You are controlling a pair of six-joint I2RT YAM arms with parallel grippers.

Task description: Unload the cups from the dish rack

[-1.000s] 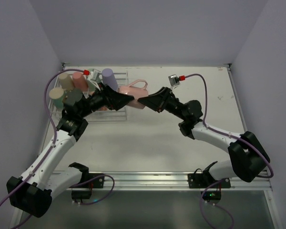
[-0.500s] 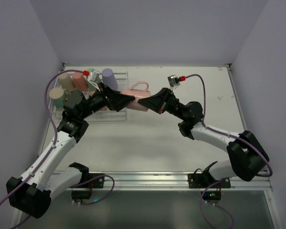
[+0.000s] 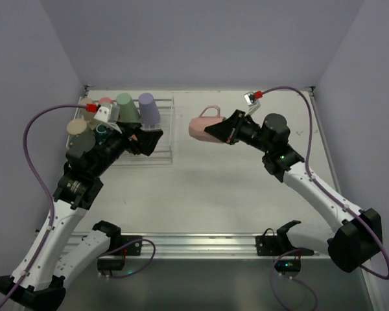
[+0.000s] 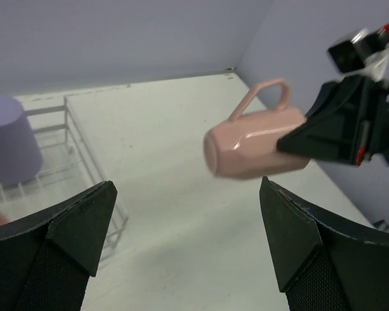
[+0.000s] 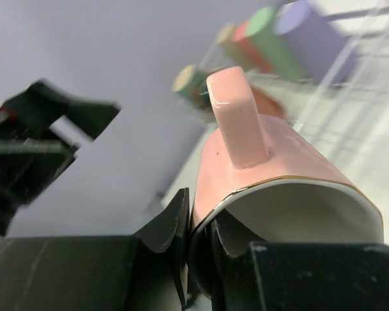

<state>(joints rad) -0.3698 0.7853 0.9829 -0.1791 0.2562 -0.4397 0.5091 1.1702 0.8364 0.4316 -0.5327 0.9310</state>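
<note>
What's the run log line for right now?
right gripper: shut on pink mug rim, mug sideways, outside dish rack | left gripper: open, empty, near dish rack | lilac cup and others inside

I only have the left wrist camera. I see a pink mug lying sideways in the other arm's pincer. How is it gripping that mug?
Observer: The right pincer pinches the pink mug by its rim, one finger inside the mouth and one outside.
Operator: How many cups are in the rack?
Observer: From above, at least five, among them the lilac cup and the green cup; others are partly hidden.
Operator: Where is my own pincer?
Observer: The left pincer appears over the right end of the dish rack, open and holding nothing.
</note>
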